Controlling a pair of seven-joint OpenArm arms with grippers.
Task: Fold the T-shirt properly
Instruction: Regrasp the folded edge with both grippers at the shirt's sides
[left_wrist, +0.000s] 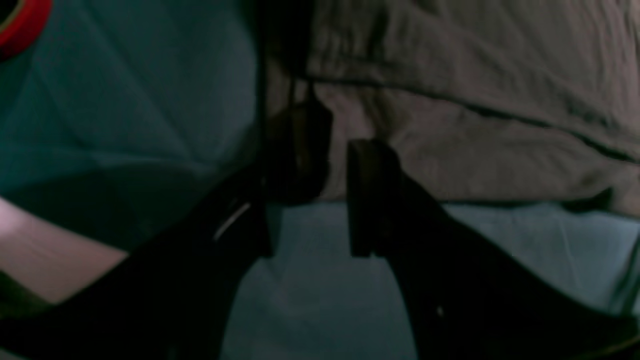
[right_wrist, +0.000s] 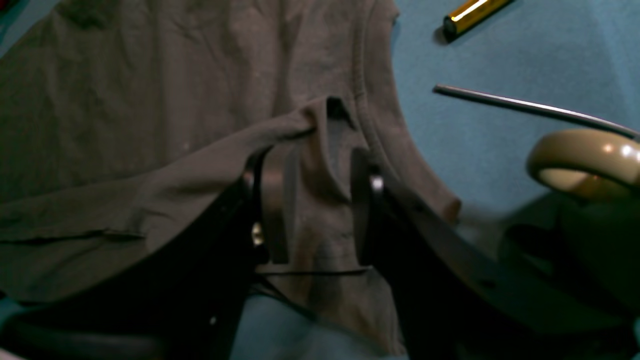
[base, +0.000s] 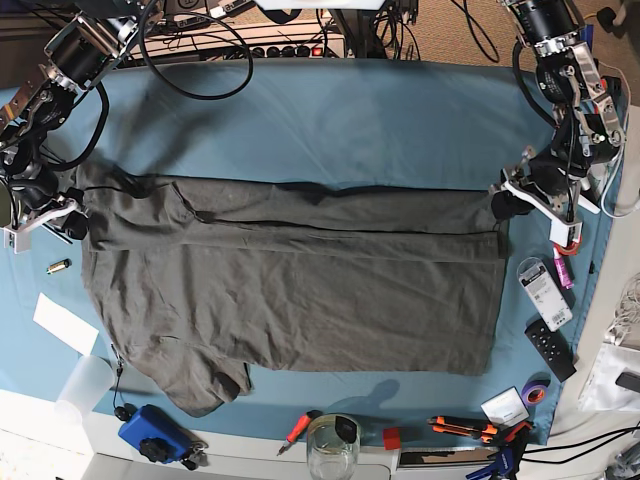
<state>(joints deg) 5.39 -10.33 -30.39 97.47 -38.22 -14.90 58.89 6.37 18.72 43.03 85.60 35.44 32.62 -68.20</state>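
At the near table edge in the base view, from 7 to 5 o'clock, sit a blue box (base: 150, 432), a red-handled tool (base: 297, 429), a glass jar (base: 333, 447), orange-handled pliers (base: 462, 427) and a purple tape roll (base: 537, 391). A clear plastic cup (base: 82, 385) and a white paper slip (base: 65, 324) lie at 8 o'clock, just off the shirt's corner.

The T-shirt (base: 300, 290) lies spread across the middle of the teal table cloth (base: 330, 120), its upper part folded down in a long band, one sleeve hanging toward 7 o'clock.

At 3 o'clock a black remote (base: 551, 348), a white packaged item (base: 543, 291) and a pink marker (base: 563, 268) lie just beside the shirt's edge, below the left gripper (base: 510, 203). In the left wrist view its fingers (left_wrist: 367, 190) stand slightly apart at the shirt's hem, one over the cloth edge; whether cloth is pinched I cannot tell. A red ring shows at that view's 10 o'clock corner.

At 9 o'clock the right gripper (base: 62, 222) sits at the collar end. The right wrist view shows its fingers (right_wrist: 272, 210) part open over a raised fold of T-shirt beside the ribbed collar (right_wrist: 372, 125). A small brass-coloured battery (base: 58, 266) lies near it, with a thin metal rod (right_wrist: 530, 107) and a beige curved thing (right_wrist: 585, 162) close by.

Cables (base: 190, 50) crowd the far edge at 12 o'clock.
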